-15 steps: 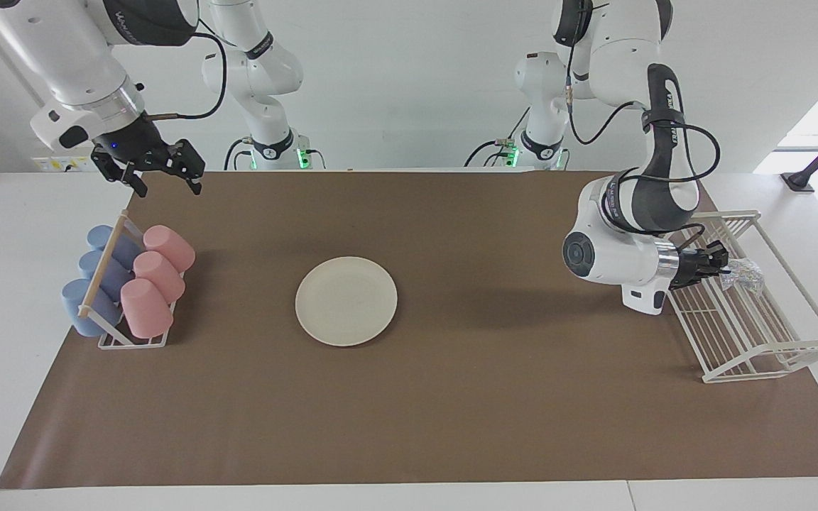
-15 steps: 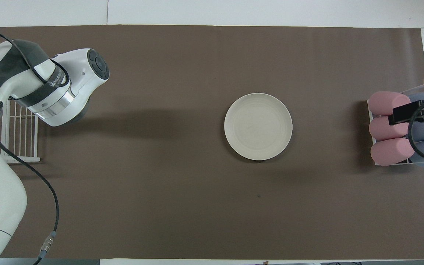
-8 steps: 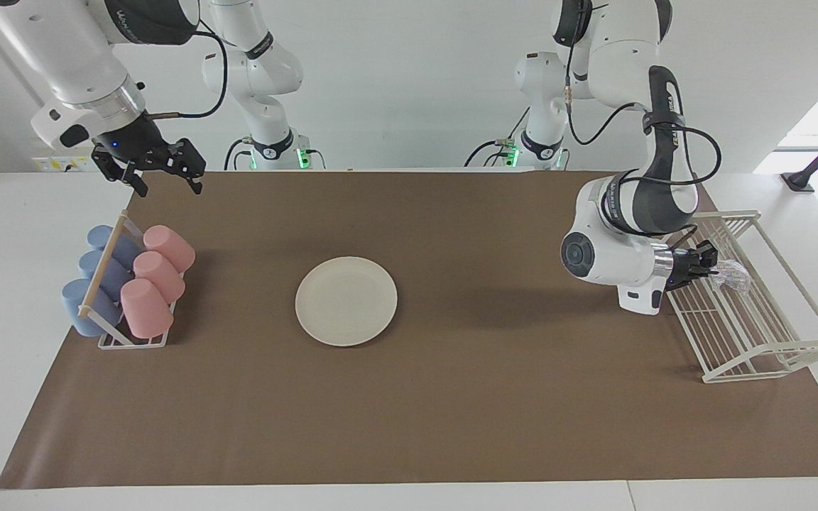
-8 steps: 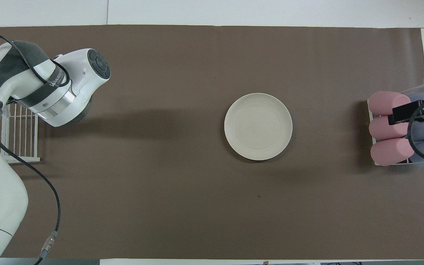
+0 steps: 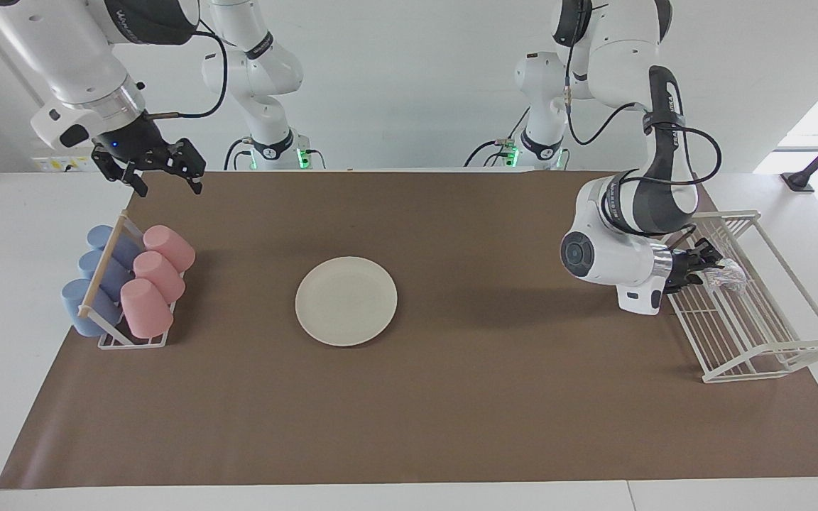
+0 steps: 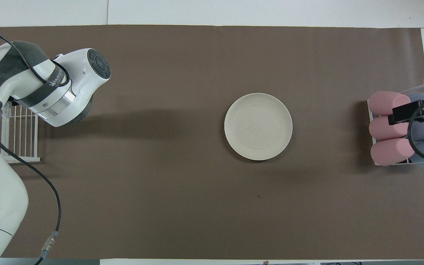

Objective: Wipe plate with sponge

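Over rack (image 5: 750, 333) — sponge (image 5: 727, 275) at left end effector (image 5: 709, 261) tips.

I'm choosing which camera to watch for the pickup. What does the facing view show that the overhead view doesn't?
Facing only: the left tool at the sponge in the wire rack, and the right arm waiting, its tool up, fingers open. Overhead only: the plate's faint rings. In both: plate, rack, pink cups, blue cups.
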Tool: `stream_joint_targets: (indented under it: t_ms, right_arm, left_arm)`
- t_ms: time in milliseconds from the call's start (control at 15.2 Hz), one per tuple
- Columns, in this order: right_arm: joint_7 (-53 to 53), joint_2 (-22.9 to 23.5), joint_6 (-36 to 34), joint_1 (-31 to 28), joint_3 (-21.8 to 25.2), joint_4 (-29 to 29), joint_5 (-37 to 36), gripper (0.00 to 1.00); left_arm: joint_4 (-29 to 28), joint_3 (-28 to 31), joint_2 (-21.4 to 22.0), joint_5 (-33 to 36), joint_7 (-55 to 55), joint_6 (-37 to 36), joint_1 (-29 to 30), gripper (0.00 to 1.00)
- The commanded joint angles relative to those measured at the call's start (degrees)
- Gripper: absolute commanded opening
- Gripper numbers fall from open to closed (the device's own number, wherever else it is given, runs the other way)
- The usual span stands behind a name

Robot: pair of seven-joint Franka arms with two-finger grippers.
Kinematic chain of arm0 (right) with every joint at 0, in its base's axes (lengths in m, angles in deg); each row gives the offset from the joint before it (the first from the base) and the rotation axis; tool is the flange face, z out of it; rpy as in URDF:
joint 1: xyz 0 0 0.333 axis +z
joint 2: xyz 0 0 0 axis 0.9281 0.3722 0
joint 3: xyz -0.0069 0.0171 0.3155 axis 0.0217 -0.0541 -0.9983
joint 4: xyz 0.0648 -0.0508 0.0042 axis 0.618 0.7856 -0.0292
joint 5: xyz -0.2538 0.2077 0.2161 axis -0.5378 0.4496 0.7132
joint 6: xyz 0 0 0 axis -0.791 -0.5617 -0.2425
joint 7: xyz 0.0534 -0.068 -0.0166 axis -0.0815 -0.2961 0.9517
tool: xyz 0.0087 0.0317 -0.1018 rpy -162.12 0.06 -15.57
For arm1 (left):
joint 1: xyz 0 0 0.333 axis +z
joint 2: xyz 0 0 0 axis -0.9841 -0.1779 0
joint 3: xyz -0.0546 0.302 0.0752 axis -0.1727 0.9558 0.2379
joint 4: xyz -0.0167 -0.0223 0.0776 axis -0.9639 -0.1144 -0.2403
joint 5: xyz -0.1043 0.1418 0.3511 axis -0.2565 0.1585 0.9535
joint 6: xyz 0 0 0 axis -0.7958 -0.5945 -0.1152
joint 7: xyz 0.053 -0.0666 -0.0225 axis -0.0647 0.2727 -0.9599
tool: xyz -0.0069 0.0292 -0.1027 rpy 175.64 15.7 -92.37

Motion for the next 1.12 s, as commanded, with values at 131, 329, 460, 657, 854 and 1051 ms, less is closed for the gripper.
stream_joint_targets:
  t_ms: [131, 329, 460, 657, 854, 1051]
  right_arm:
    - [-0.72, -0.36, -0.42, 0.04, 0.10, -0.15, 0.30, 1.00]
    - [-0.72, -0.27, -0.42, 0.21, 0.10, -0.15, 0.30, 1.00]
    - [-0.81, -0.36, -0.42, 0.13, 0.10, -0.15, 0.30, 1.00]
    - [-0.81, -0.27, -0.42, 0.22, 0.18, -0.15, 0.30, 1.00]
    - [-1.16, -0.27, -0.33, 0.30, 0.10, -0.24, 0.30, 1.00]
    - [-1.52, -0.27, -0.42, 0.30, 0.10, -0.24, 0.30, 1.00]
  left_arm:
    - [0.32, 0.20, -0.06, -0.66, -0.50, 0.86, 0.21, 1.00]
    - [0.84, 0.11, 0.12, -1.27, 0.11, 0.85, 0.21, 1.00]
    - [1.63, 0.02, 1.95, -5.73, 1.77, 1.90, 1.09, 1.00]
    - [1.63, 0.02, 8.88, -15.66, 10.28, 2.70, 3.63, 1.00]
    - [2.42, 0.55, 13.99, -26.73, 14.96, 2.09, 4.43, 1.00]
    - [1.64, 0.55, 20.66, -41.66, 19.17, 1.65, 8.20, 1.00]
